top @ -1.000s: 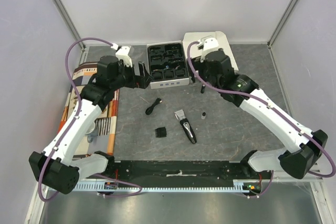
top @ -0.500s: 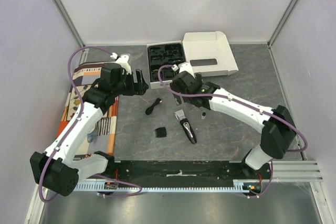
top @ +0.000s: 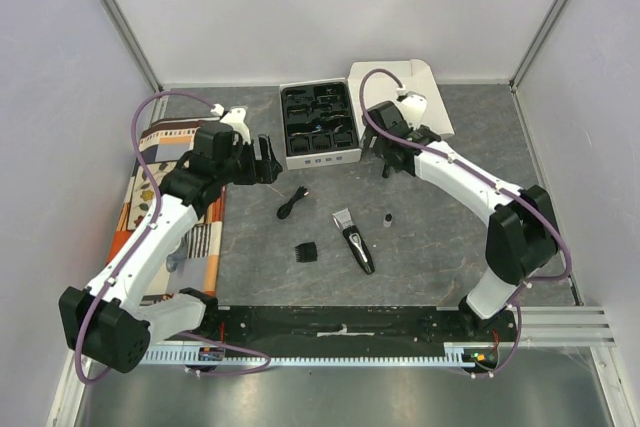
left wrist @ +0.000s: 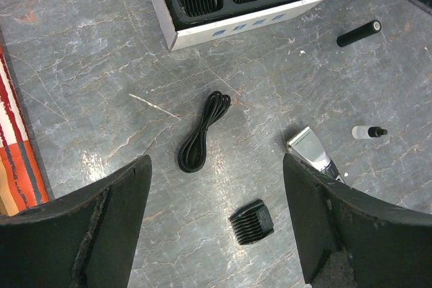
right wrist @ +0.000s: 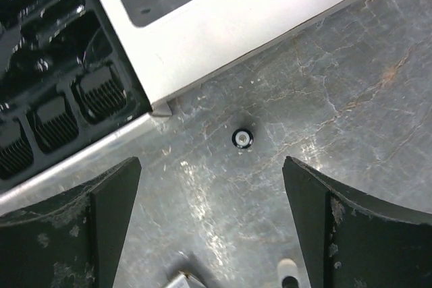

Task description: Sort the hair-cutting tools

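Right claw (right wrist: 210,163) is spread wide and holds nothing. It hangs over the dark bottle (right wrist: 242,139), which stands upright on the surface (right wrist: 351,99) just beside the corner of the white box (right wrist: 223,25). Left claw (left wrist: 216,163) is also wide open and empty, above the cable (left wrist: 202,133).

The other tools lie loose on the surface, none in the tray (top: 318,119) yet: clipper (top: 353,237), comb guard (top: 306,251) and clear bottle (top: 387,218).

Likely failure points:
- The dark bottle is narrow and standing. In the right wrist view it sits off-centre, nearer one finger. If the claw closes like that, one pad probably hits first, and the bottle tips and rolls.
- The box corner is close to the bottle. On the way down, the finger on that side could catch the box wall or lid and shove the whole box.
- The clear bottle lies near the approach path. A sweep from the arm could knock it away.
- The cable is a loose coil. A pinch on one strand likely lets the rest uncoil and drag, possibly onto the clipper blade.
- Both arms are near the box. If they head for the tray together, the wrists or purple cables could foul each other.
- The front tray pockets already hold combs, so a part could land in the wrong pocket.
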Tool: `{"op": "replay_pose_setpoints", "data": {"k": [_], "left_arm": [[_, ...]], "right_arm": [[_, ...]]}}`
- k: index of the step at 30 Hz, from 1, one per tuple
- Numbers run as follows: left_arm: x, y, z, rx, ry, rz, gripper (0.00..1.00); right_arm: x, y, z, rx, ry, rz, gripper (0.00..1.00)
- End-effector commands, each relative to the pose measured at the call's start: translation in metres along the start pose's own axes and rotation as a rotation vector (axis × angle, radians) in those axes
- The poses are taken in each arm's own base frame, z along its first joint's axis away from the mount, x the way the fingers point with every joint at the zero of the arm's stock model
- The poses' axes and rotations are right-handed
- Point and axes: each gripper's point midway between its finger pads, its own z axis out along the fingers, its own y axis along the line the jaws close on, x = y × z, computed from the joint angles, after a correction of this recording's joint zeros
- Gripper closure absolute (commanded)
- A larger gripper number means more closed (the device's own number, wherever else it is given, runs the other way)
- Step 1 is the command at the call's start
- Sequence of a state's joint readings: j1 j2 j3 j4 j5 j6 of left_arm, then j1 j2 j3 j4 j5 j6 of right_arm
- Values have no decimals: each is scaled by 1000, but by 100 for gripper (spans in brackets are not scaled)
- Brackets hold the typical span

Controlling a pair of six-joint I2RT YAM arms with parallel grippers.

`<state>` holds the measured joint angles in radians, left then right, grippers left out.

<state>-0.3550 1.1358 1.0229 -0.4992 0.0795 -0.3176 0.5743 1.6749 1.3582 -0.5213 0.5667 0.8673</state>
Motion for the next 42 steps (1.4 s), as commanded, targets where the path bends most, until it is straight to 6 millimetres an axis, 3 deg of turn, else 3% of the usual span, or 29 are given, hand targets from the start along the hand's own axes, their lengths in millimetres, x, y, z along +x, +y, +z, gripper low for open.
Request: {"op": "replay_pose_setpoints", "data": {"k": [1,7,15,21,35,39,42], "left_arm": [[-5,-4,2,13,-20,-29,16],[-5,-5,2,21,-25,-28,16],[-2,-7,2,36,-15,-27,16],[0,-8,2,46,-7,-27,16],[3,-5,3,31,-1,-24,17],[3,-4,3,23,0,-26,17],[4,-2,3,16,1,-26,17]], "right_arm": [[-20,4,14,26,-44,258,6],[-28,-3,36,81,-62,384,6],[-23,5,75,104,-15,436,8],[-19,9,95,117,4,416,18],[-26,16,104,68,38,282,69],[-24,18,109,40,73,259,96],[-23,23,112,3,104,226,100]]}}
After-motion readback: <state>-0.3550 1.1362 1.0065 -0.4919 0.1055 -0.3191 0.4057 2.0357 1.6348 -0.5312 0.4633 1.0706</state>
